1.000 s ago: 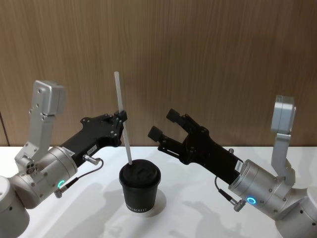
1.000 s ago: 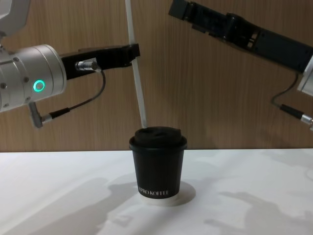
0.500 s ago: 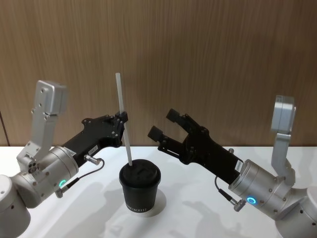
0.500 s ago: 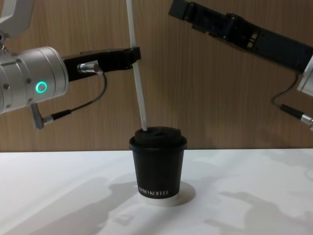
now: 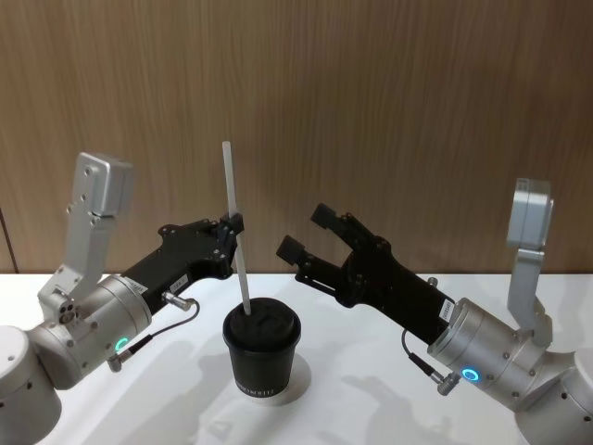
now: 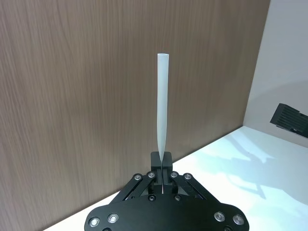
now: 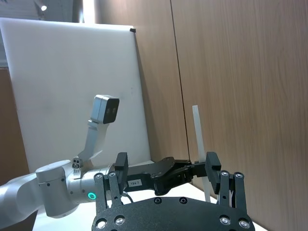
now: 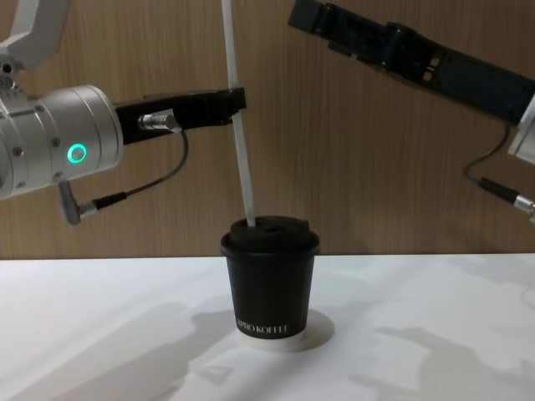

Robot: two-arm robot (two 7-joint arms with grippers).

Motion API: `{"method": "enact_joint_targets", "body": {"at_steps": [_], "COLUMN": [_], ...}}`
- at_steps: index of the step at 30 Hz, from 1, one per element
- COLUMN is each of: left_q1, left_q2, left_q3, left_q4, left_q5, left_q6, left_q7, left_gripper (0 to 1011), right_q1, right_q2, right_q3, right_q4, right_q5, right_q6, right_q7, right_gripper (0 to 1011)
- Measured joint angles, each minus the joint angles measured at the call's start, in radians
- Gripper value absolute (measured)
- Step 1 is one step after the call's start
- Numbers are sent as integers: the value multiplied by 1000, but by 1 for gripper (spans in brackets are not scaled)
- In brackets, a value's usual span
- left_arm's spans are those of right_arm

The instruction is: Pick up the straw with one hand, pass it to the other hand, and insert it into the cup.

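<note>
1. Head view: the left gripper (image 5: 233, 225) is clamping its fingers on the straw (image 5: 234, 222) a little above the straw's middle. The straw is standing nearly upright, its top leaning slightly to the robot's left. Below the fingers the straw is running down to the lid of the cup (image 5: 261, 348), its lower tip meeting the lid near the left rim. The cup is sitting upright on the white table (image 5: 352, 408). The right gripper (image 5: 308, 234) is hanging to the right of the straw with its fingers spread apart, holding nothing, well clear of the straw and above the cup's right side.

2. Left wrist view: the left gripper's fingers (image 6: 161, 161) are pinching together on the straw (image 6: 162, 103), which is rising straight out beyond the fingertips against the wooden wall (image 6: 86, 86).

3. Right wrist view: the right gripper's fingers (image 7: 213, 166) are standing wide apart. Between and beyond them the left gripper (image 7: 198, 168) is showing, gripping the straw (image 7: 198, 132), which is sticking up above its fingers.

4. Chest view: the left gripper (image 8: 236, 98) is reaching in from the left, closed on the straw (image 8: 241, 159). Beneath the fingers the straw is dropping to the cup (image 8: 269, 281), its tip at the lid's left part. The right gripper (image 8: 305, 15) is hovering high up, right of the straw; here I cannot tell how its fingers are standing.
</note>
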Motion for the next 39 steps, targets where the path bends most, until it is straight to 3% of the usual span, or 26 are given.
{"method": "enact_joint_targets", "body": {"at_steps": [14,23,26,29,33,39], "left_q1": [-8,-5,-2,1,10,30], "left_q2": [-17,-22,-22,-21,-16,-3], "left_q3": [5,2,-1,-3,-9,-19], "left_q4": [28,29,24,19,5,-23], "left_q5": [14,16,16,16,15,16], "left_q6": [19,35,40,43,45,43], "left_q7": [-8,-13,-17,-20,-26,-36], "left_gripper": [34,251,390,450,619,783], "right_q1": [0,0,0,0,0,0], "right_q2": [0,0,0,0,0,1], "right_q3": [0,0,0,0,0,0], "right_q4": [0,0,0,0,0,-1], "right_q5": [0,0,0,0,0,0], "right_q6": [0,0,0,0,0,0], "right_q7": [0,0,0,0,0,0], "right_gripper": [1001,1001,1001,1001,1001,1001]}}
